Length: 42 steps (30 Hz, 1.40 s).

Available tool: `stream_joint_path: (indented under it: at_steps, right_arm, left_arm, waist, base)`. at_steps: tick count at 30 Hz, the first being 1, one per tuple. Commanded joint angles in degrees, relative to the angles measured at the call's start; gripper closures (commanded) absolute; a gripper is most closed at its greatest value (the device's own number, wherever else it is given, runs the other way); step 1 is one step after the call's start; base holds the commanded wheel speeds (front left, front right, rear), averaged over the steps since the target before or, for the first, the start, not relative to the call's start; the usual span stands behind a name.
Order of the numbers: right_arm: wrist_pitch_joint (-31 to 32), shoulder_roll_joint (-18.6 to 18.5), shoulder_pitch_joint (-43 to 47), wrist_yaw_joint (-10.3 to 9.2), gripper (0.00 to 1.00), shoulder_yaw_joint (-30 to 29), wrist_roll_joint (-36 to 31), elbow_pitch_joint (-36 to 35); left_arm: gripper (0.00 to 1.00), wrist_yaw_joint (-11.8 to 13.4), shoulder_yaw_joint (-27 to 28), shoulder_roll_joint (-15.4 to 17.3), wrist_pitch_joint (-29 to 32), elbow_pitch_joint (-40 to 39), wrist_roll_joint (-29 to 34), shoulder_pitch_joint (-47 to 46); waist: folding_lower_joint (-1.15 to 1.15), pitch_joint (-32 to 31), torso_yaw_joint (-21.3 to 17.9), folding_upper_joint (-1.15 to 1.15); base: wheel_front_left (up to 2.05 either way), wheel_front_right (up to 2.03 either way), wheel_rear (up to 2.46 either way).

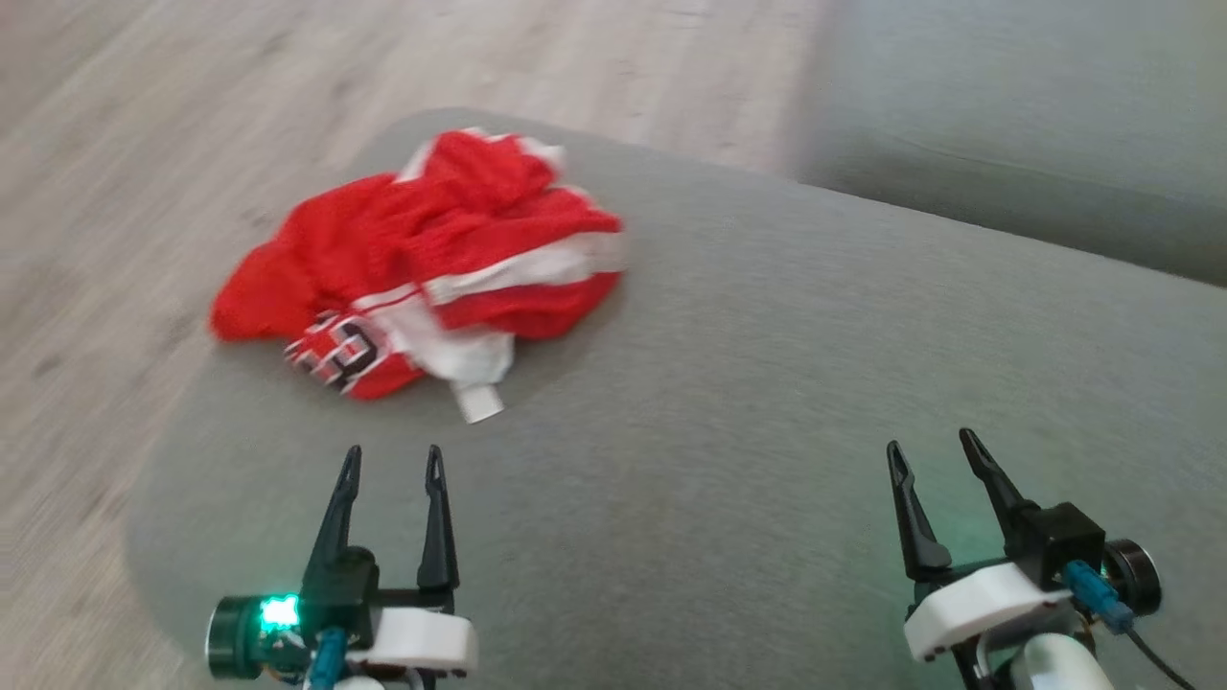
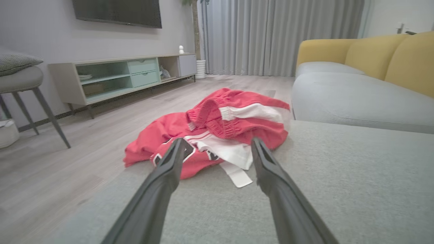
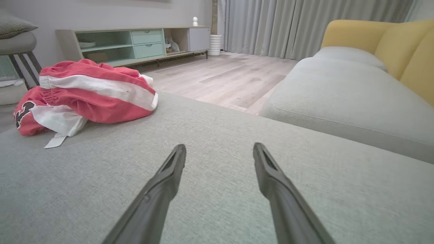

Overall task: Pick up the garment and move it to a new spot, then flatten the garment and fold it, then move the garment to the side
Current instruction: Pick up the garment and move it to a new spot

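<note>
Progress, by your reckoning?

— Hardly begun, I'd judge. The garment lies crumpled at the far left corner of the grey cushion, not picked up, flattened or folded. The left claw and right claw both stand wide open and empty, the left near the heap, the right well apart.

— And the wrist views?

— They add the room: cabinet, curtains, yellow-backed sofa. From the head you get both claws and the heap's place on the cushion.
</note>
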Motion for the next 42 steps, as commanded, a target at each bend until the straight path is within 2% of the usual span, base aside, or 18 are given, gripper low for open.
stream_joint_path:
  at_steps: [1,9,14,20,23,29,32,37,38,39,42]
  right_arm:
    - [-0.79,-0.51,-2.15,-0.04,0.00,1.24,-0.16,-1.79]
    - [-0.79,-0.51,-5.72,-0.04,0.00,1.46,-4.25,-1.61]
    - [-0.79,-1.14,-6.32,-0.04,0.00,-1.04,-7.15,-2.70]
    - [-0.79,-5.66,-8.14,-0.04,0.00,-2.36,-9.70,-5.40]
    - [-0.79,-8.05,-8.84,-0.04,0.00,-2.81,-10.19,-6.43]
    - [-0.79,-11.33,-9.18,-0.04,0.00,-3.04,-10.41,-7.82]
    - [-0.79,-12.07,-9.55,-0.04,0.00,-2.71,-10.32,-8.41]
    - [-0.79,-12.42,-10.53,-0.04,0.00,-2.16,-10.38,-8.64]
    - [-0.79,-12.28,-10.91,-0.04,0.00,-1.84,-10.32,-8.46]
    - [-0.79,-12.10,-11.09,-0.04,0.00,-1.74,-10.25,-8.37]
    - [-0.79,-11.19,-11.56,-0.04,0.00,-1.39,-10.04,-7.86]
  left_arm:
    - [0.00,0.43,2.30,0.18,-0.55,-2.25,-0.17,-2.62]
    - [0.00,2.45,4.49,0.18,-0.55,-6.82,-1.02,-3.98]
    - [0.00,1.58,4.61,0.18,-0.55,-7.75,-0.23,-8.25]
    - [0.00,0.01,5.24,0.18,-0.55,-6.56,-0.67,-18.62]
    - [0.00,0.05,5.08,0.18,-0.55,-2.63,-3.05,-23.51]
    - [0.00,0.86,3.18,0.18,-0.55,10.02,-10.80,-31.58]
    - [0.00,-0.47,1.53,0.18,-0.55,16.13,-14.43,-34.91]
    - [0.00,-3.07,-0.83,0.18,-0.55,20.52,-19.18,-38.38]
    - [0.58,-3.96,-1.21,0.18,-0.55,20.77,-19.90,-39.35]
    - [1.00,-4.25,-1.17,0.18,-0.55,20.62,-19.69,-39.72]
    - [1.00,-4.97,-0.13,0.18,-0.55,18.49,-17.62,-40.50]
  waist:
    - [0.00,1.38,5.04,0.00]
    - [0.00,7.29,6.61,0.00]
    - [0.00,10.95,6.89,0.00]
    - [0.00,18.71,4.79,0.00]
    - [0.00,21.66,3.88,0.00]
    - [0.00,25.79,2.69,0.00]
    - [0.00,27.14,2.07,0.00]
    - [0.00,28.47,1.24,0.00]
    - [0.00,28.55,0.84,0.00]
    - [0.00,28.43,0.60,0.00]
    - [0.00,27.36,-0.35,0.00]
  base:
    - [0.00,0.00,0.00]
    - [0.00,0.00,0.00]
    - [0.00,0.00,0.00]
    - [0.00,0.00,0.00]
    - [0.00,0.00,0.00]
    - [0.00,0.00,0.00]
    - [0.00,0.00,0.00]
    - [0.00,0.00,0.00]
    - [0.00,0.00,0.00]
    - [0.00,0.00,0.00]
    - [0.00,0.00,0.00]
